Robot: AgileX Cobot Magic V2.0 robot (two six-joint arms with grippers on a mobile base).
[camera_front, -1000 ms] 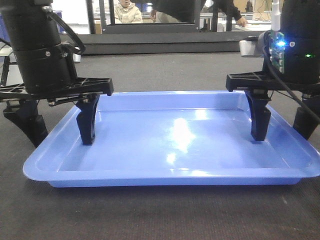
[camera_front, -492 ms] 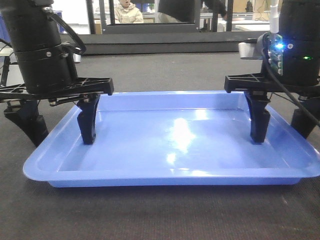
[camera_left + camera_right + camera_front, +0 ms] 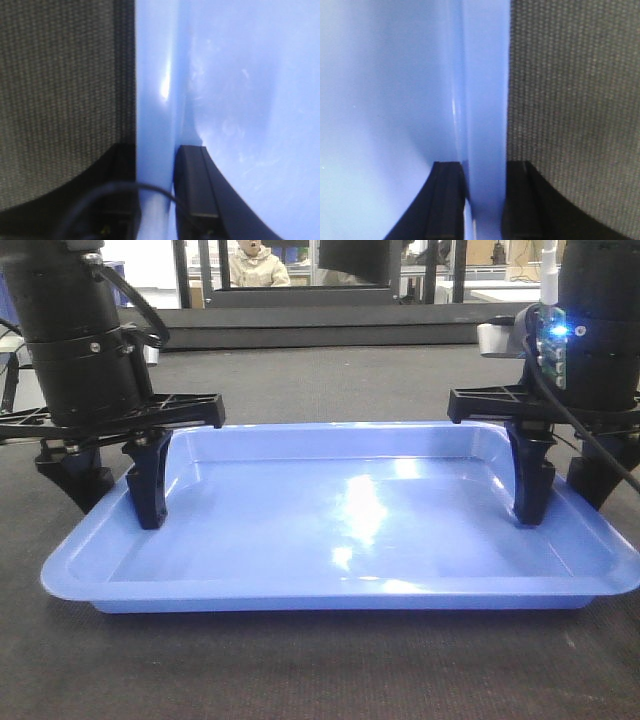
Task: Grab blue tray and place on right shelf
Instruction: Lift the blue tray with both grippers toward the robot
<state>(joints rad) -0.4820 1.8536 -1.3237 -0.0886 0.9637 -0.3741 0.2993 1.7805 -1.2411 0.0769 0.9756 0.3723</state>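
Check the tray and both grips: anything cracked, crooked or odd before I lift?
Nothing stands out. The blue tray lies flat and empty on the dark mat, with no visible damage. The left gripper and right gripper each clamp a side rim, one finger inside, one outside.

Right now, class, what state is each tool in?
Left tool: closed on the tray rim.
Right tool: closed on the tray rim.

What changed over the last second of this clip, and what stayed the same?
Both tools closed. On the left tool the inner finger slid outward to the side wall of the tray. On the right tool it did likewise. Each now appears to pinch the rim. The tray stayed flat on the carpet, not lifted.
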